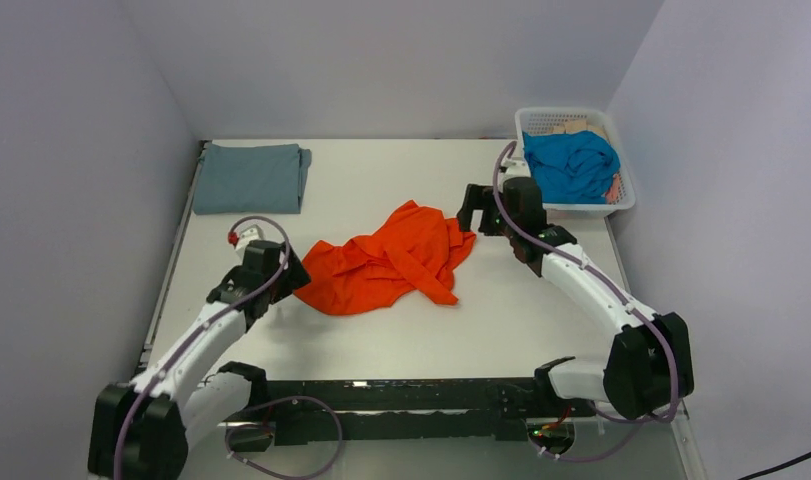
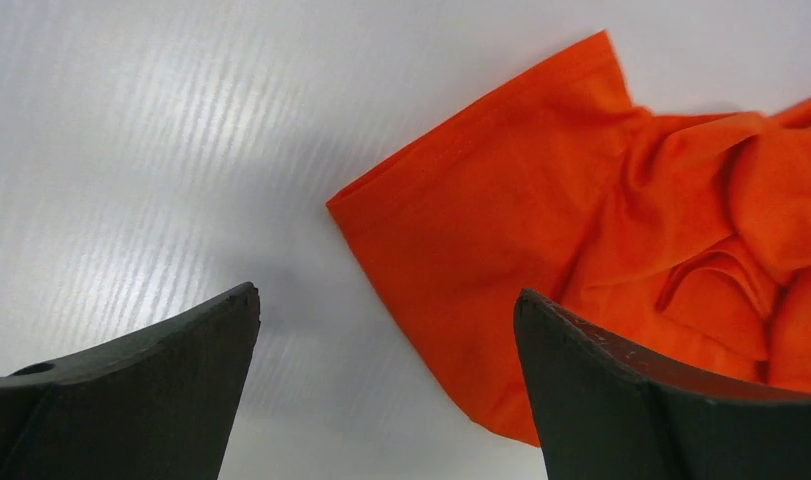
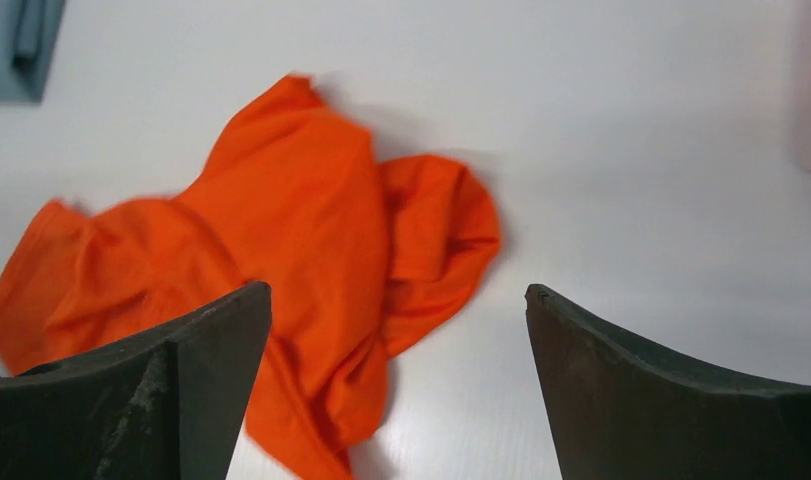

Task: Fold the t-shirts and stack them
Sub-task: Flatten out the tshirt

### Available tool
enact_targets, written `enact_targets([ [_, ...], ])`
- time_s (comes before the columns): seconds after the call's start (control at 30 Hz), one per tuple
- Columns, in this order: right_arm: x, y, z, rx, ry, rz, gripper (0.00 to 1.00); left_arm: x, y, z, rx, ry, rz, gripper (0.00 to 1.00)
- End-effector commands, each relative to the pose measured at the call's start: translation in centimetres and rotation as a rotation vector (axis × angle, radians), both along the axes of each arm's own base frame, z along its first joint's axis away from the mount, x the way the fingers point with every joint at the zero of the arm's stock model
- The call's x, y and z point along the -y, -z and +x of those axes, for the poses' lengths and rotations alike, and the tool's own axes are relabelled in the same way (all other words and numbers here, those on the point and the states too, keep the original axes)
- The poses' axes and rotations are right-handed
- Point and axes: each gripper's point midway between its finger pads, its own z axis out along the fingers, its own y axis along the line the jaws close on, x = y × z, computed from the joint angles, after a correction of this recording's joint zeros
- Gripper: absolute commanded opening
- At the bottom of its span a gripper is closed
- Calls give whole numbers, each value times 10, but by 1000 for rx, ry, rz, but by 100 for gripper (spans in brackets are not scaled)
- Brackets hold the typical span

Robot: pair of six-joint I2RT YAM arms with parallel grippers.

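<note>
The orange t-shirt (image 1: 391, 258) lies crumpled in the middle of the white table. It also shows in the left wrist view (image 2: 601, 230) and in the right wrist view (image 3: 281, 250). The grey-blue t-shirt (image 1: 249, 177) lies folded at the far left; its corner shows in the right wrist view (image 3: 16, 45). The turquoise t-shirt (image 1: 571, 165) sits bunched in the white basket (image 1: 624, 200). My left gripper (image 1: 289, 277) is open and empty at the orange shirt's left edge (image 2: 386, 300). My right gripper (image 1: 471, 218) is open and empty just right of the orange shirt (image 3: 396, 300).
The basket stands at the far right corner, close behind my right arm. Grey walls enclose the table on the left, back and right. A black rail (image 1: 401, 400) runs along the near edge between the arm bases.
</note>
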Motion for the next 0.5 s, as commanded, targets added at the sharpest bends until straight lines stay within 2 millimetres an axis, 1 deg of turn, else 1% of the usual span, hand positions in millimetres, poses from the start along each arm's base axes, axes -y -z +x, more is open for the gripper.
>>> enact_targets([
  [0.0,-43,15,-35,-16,-181,-15,100,18,1,25,-65,80,-7,99],
  [0.07,-55,28,-51,-54,-234,-10,100,24,11,31,-101,105,-9,99],
  [0.17,-64,43,-71,-106,-281,-9,100,37,24,42,-132,145,-40,100],
  [0.27,-67,55,-87,-156,-309,5,100,40,41,44,-195,150,-43,99],
  [0.37,-64,65,-98,-199,-303,6,100,50,56,46,-244,176,-77,99],
  [0.4,-63,67,-101,-209,-302,6,100,54,61,47,-257,185,-92,99],
  [0.47,-66,70,-108,-228,-326,16,98,58,68,49,-276,198,-104,89],
])
